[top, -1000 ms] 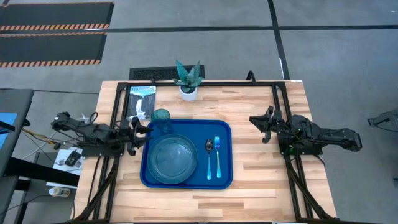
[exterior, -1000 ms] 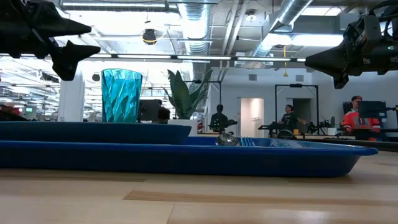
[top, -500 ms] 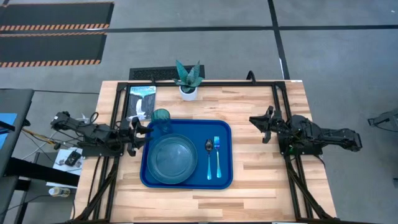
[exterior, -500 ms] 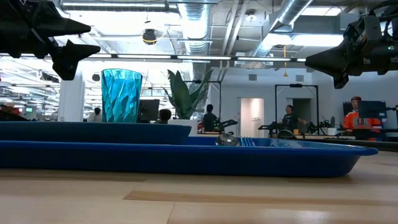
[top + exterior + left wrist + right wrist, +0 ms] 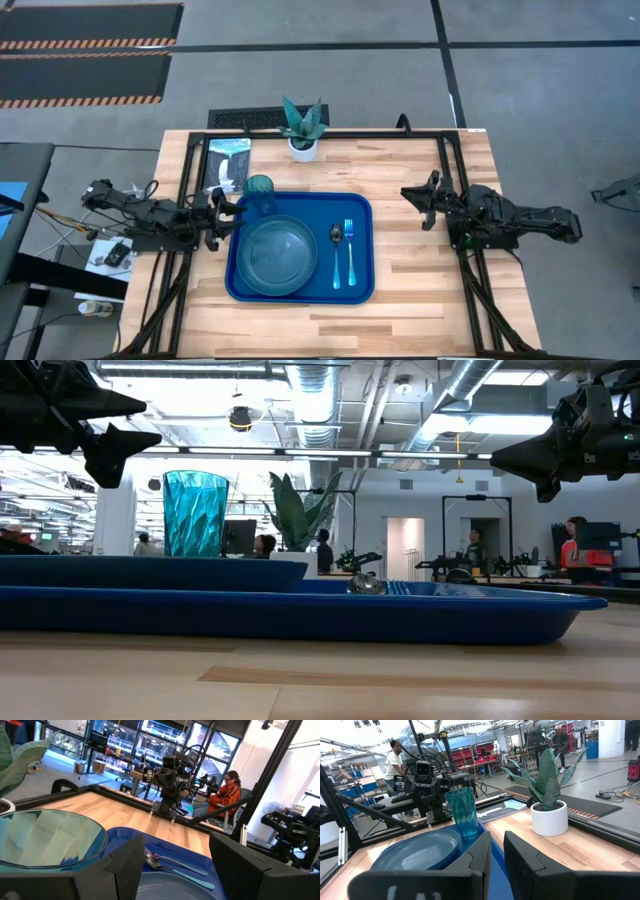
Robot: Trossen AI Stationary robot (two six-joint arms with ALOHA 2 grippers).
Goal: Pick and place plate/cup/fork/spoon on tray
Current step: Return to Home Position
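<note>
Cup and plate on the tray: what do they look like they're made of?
The cup looks like translucent teal plastic with a faceted, glossy wall: the background shows through it. The plate seems the same kind of plastic, smooth and slightly see-through, with a raised rim. The tray under them looks like opaque blue plastic. Glass can't be ruled out for the cup.

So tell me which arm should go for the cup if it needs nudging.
Left. The left gripper hovers open beside the cup at the tray's far left corner; the right gripper waits off the tray's other side.
</note>
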